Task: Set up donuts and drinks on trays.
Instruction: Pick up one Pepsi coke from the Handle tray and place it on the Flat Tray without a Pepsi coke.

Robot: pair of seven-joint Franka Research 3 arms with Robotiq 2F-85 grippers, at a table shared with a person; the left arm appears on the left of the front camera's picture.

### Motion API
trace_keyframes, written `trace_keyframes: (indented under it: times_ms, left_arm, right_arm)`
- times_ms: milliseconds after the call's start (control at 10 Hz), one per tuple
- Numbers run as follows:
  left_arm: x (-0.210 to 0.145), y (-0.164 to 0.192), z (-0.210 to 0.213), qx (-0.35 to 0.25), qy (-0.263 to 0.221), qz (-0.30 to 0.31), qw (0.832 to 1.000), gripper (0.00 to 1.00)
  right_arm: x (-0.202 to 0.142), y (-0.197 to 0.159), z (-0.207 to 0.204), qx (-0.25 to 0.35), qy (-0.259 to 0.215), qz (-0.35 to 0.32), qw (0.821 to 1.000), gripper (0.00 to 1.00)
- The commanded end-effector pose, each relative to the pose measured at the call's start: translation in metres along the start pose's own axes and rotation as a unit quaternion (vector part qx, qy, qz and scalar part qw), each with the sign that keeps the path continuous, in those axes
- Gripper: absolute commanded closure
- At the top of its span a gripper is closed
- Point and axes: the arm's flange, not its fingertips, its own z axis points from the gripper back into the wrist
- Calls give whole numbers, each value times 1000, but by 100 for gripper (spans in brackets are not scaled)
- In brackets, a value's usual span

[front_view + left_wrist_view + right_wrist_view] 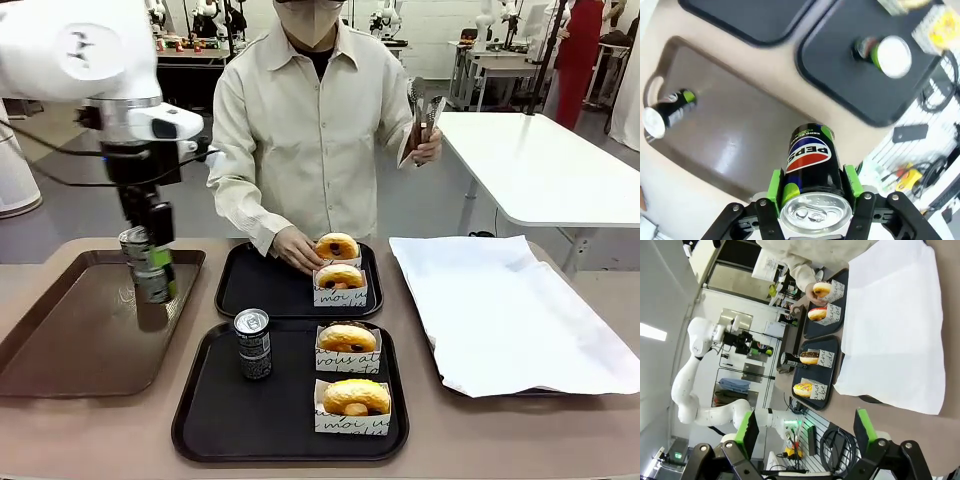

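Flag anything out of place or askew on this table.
One can stands upright in the brown tray, near its handle. The can on the near black tray stands upright, and the donuts sit straight in their holders.

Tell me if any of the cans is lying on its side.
None: the can on the brown tray stands upright. The can on the near black tray stands upright, and the left gripper holds the third.

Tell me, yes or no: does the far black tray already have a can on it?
No: the far tray holds two donuts but no can; one can stands on the near tray.
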Motion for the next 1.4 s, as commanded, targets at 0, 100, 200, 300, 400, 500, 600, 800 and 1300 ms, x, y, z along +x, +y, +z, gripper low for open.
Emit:
trace_keyframes:
  times_ms: [0, 100, 200, 300, 400, 500, 600, 800, 1300]
  left_arm:
    - [3, 1, -1, 21, -10, -20, 1000, 41]
    - [8, 2, -3, 24, -18, -10, 999, 41]
    - [21, 8, -6, 26, -34, 6, 999, 41]
    - [50, 28, 0, 26, -46, 20, 998, 41]
    - [88, 48, -5, 26, -49, 56, 997, 41]
    - [114, 61, -15, 24, -47, 73, 996, 41]
    - [140, 78, -21, 32, -48, 76, 995, 41]
    - [167, 98, -41, 6, -40, 94, 995, 41]
    - [186, 97, -90, 14, -36, 88, 995, 41]
  right_arm:
    - [3, 1, -1, 12, -11, 11, 1000, 0]
    - [3, 1, -1, 12, -11, 11, 1000, 0]
    - [3, 1, -1, 12, -11, 11, 1000, 0]
    - [3, 1, -1, 12, -11, 11, 1000, 0]
    - [3, 1, -1, 12, -11, 11, 1000, 0]
    - [3, 1, -1, 12, -11, 11, 1000, 0]
    - [3, 1, -1, 12, -11, 11, 1000, 0]
    - [3, 1, -1, 12, -11, 11, 1000, 0]
    - [3, 1, -1, 12, -11, 11, 1000, 0]
